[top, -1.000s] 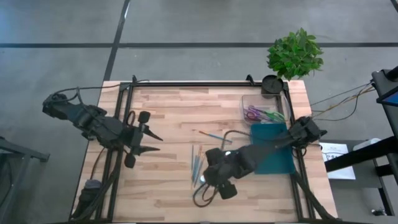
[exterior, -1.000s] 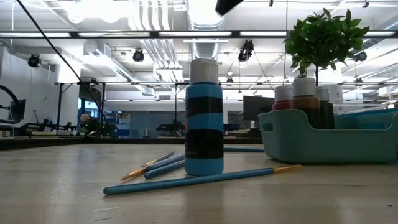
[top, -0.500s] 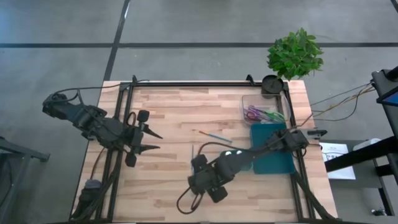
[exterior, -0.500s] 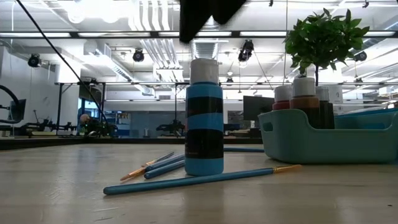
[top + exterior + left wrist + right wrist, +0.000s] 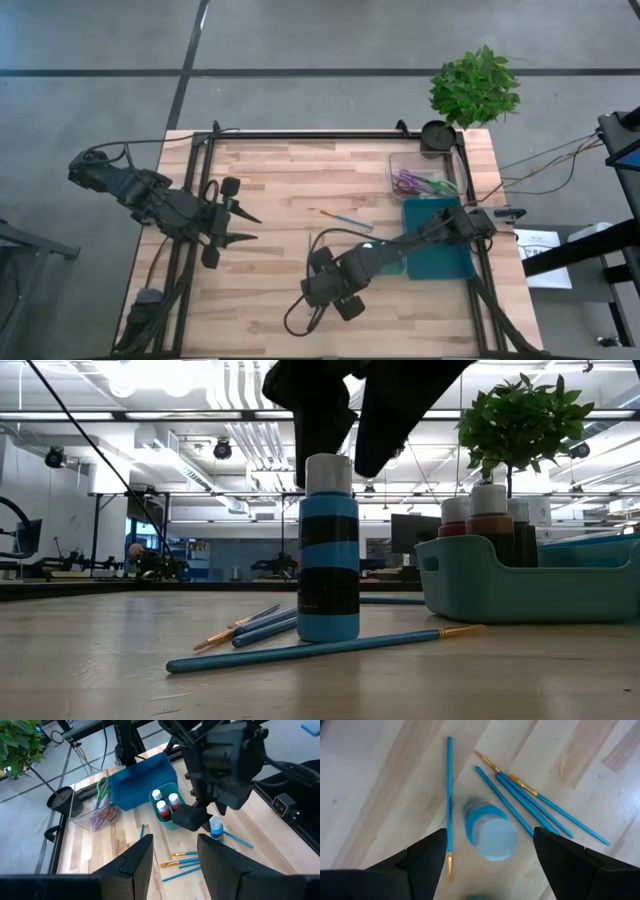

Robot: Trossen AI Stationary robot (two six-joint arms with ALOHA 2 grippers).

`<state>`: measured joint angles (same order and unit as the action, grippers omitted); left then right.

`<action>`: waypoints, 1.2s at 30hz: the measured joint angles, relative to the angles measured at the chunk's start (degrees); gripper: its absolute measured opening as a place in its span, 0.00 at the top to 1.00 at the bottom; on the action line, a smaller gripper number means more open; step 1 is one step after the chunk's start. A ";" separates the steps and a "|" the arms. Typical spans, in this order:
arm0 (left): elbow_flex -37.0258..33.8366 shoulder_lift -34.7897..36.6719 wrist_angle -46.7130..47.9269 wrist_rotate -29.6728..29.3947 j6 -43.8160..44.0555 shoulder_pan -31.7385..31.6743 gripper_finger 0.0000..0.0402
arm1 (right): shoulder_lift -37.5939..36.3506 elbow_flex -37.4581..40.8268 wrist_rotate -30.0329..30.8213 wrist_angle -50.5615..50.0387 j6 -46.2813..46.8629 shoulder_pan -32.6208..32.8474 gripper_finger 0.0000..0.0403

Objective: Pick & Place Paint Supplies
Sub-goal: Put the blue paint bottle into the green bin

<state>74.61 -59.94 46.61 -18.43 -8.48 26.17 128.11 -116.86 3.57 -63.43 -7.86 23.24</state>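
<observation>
Hovering directly over one upright blue paint bottle [image 5: 490,832] on the bench [image 5: 270,190], the right hand [image 5: 490,851] has its fingers spread apart. Five brushes [image 5: 527,802] lie beside the bottle. The left hand [image 5: 175,857] waits aside, fingers apart.

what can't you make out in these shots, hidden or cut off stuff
- High view: the blue paint bottle and the brushes by it are hidden under the right gripper.
- Low view: the bottles in the teal tray show only their tops; the tray wall covers the rest.
- Low view: the right arm is cut off by the top edge.
</observation>
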 joint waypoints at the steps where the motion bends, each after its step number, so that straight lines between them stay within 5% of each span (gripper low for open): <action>1: 0.00 0.00 0.00 0.01 -0.01 0.00 0.60 | 0.00 0.00 0.00 0.30 0.02 0.00 0.28; 7: 0.00 0.00 0.00 0.01 0.19 0.00 0.60 | 0.00 0.04 -0.15 0.83 -0.04 -0.09 0.29; 21: 0.00 -0.04 0.04 0.05 0.62 0.00 0.60 | 0.00 1.15 -2.16 1.81 -0.28 -0.57 0.54; 36: 0.00 -0.04 1.34 0.16 1.41 0.00 0.60 | -0.02 1.37 -3.45 3.67 -1.49 -0.66 0.58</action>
<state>74.61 -59.99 47.95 -18.26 -7.07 26.17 128.09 -115.49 0.12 -59.76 -9.35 22.59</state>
